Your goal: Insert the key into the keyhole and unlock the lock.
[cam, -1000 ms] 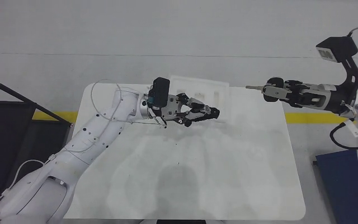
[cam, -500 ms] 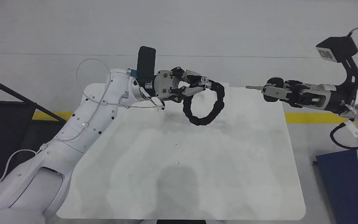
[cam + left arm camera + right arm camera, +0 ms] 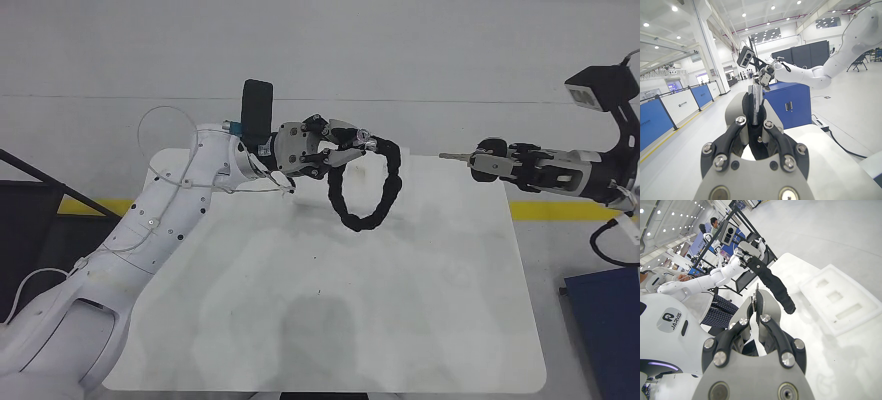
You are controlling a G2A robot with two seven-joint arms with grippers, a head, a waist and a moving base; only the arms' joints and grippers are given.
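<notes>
Location entry: my workplace is a large industrial robotics hall, not a home or office. Evidence noted: a high white ceiling with rows of round lights [image 3: 674, 8] and red pipes [image 3: 772, 21]; a wide pale polished floor [image 3: 677, 161] marked with a yellow line [image 3: 560, 211]; blue-and-white barrier panels [image 3: 702, 93] fencing off a walkway; dark partition screens [image 3: 810, 53]; a blue metal cabinet [image 3: 791, 108] near my white table [image 3: 400, 300]; another white robot [image 3: 715, 242] standing farther off.
</notes>
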